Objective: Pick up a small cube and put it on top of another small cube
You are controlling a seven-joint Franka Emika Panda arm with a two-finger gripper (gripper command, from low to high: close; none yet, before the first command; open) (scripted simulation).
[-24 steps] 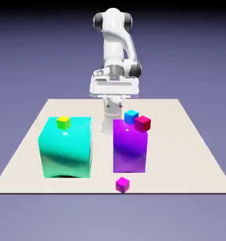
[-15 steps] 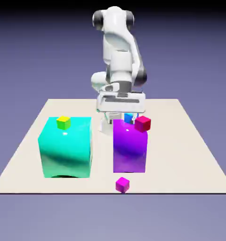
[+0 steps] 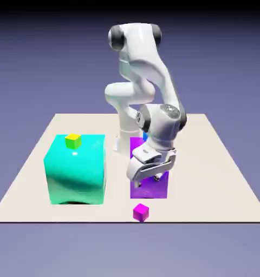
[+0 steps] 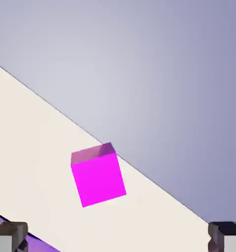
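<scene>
Stage of the task: approach to the magenta cube (image 3: 141, 212), before any grasp. The cube rests on the table (image 3: 213, 178), close to the edge nearest the camera and in front of the purple block (image 3: 146, 190). The claw (image 3: 147, 181) is wide open, its fingertips well apart, and has hold of nothing; it hangs tilted above and behind the cube in the exterior view. In the hand view the cube lies between the two finger lines but farther up the picture, so the claw probably needs to travel forward, straighten and descend. Of the task proper, nothing is done. Left are the grasp, the lift, the carry to the blue cube (image 3: 145, 136), the placing on top and the release. Only a sliver of the blue cube shows beside the arm (image 3: 163, 70), beyond the purple block.

Differences from the earlier exterior frames: the hand, there back near the base, is now lower and nearer the camera, across the face of the purple block. It hides the red cube, which shows in those frames, and the arm covers more of the blue cube. The magenta cube, the teal block (image 3: 75, 173) and the yellow-green cube (image 3: 73, 141) are unchanged in position.
</scene>
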